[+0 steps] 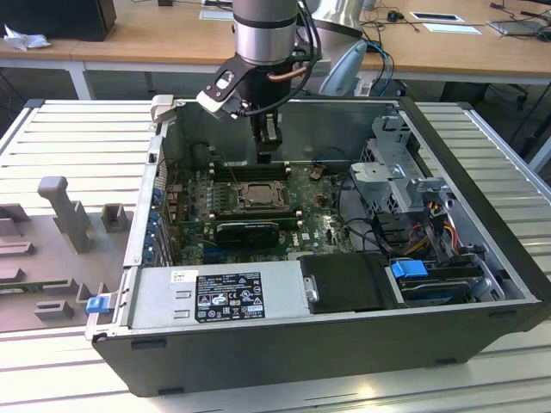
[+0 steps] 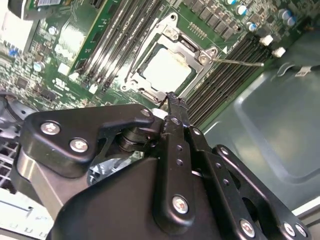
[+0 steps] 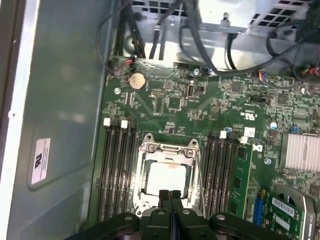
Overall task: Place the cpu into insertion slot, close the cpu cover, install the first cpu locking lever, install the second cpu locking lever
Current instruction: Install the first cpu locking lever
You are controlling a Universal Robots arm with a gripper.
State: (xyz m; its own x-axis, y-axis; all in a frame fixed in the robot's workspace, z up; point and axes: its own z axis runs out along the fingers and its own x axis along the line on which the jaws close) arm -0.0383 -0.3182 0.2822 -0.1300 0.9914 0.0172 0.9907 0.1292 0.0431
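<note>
The black two-finger gripper (image 1: 269, 157) on the grey arm hangs inside the open dark metal computer case (image 1: 344, 353), above the green circuit board (image 3: 165, 100). In both wrist views its jaws are pressed together with only a thin seam between them, and they pinch nothing. The cpu (image 3: 164, 176), a small flat square chip with a pale silvery top, sits in the insertion slot (image 1: 237, 198), the square dark socket with a metal rim. In the exterior view this slot is at 6 o'clock from the gripper, with the long narrow black memory slots (image 1: 250, 169) at its 12 o'clock. The cpu cover (image 3: 167, 149), a thin silver frame plate with a cut-out middle, seems to lie flat around the chip, so placing and covering look done. A thin silver wire lever (image 2: 237, 62) reaches out from one socket corner beside the memory slots, and whether it is hooked cannot be told. The step in hand is probably the lever work. It calls for the closed tips to meet such a thin wire exactly and press it down under its catch without scraping the board.
</note>
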